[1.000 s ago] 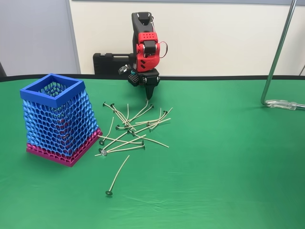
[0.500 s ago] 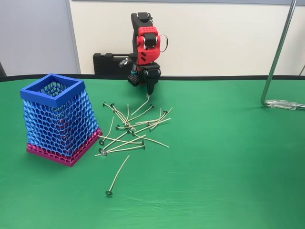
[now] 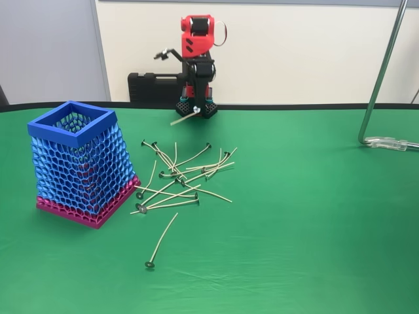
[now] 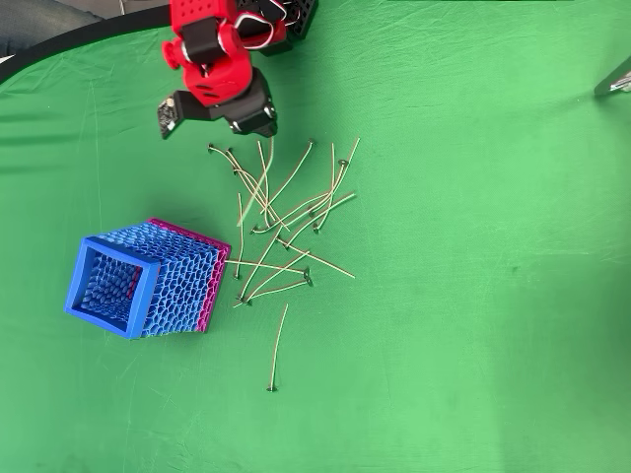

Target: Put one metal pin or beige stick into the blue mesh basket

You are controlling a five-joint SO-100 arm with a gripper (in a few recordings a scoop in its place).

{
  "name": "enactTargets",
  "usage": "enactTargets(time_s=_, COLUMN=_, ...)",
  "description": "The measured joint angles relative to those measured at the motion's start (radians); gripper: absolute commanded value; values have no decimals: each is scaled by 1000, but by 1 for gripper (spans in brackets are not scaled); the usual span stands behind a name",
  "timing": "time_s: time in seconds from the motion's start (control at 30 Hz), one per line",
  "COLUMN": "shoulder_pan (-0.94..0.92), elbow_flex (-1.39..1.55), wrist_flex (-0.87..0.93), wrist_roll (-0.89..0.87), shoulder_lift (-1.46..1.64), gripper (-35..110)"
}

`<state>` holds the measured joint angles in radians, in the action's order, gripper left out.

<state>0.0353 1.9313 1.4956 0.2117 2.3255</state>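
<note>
A green cloth (image 3: 314, 216) covers the worktop, its far edge trimmed with a black border. At the far side, left of centre in the fixed view, a black plastic case (image 3: 154, 86) stands against a cream wall (image 3: 294, 46). On the right a bare metal pole (image 3: 383, 72) leans up from a clear foot (image 3: 391, 142) resting on the cloth.

Red-and-black arm (image 3: 198, 49) folded upright at the back of the bench, raised well above it. Claw (image 3: 194, 112) points down, jaws pinched on a thin beige stick (image 3: 184, 118) that juts left, tilted. In overhead view the wrist (image 4: 219, 84) sits top centre.
</note>
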Motion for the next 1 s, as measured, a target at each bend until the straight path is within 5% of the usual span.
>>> enactTargets(time_s=1.0, shoulder_pan=-388, elbow_flex=-991, wrist_flex=-61, wrist_roll=163, shoulder_lift=-434, gripper=1)
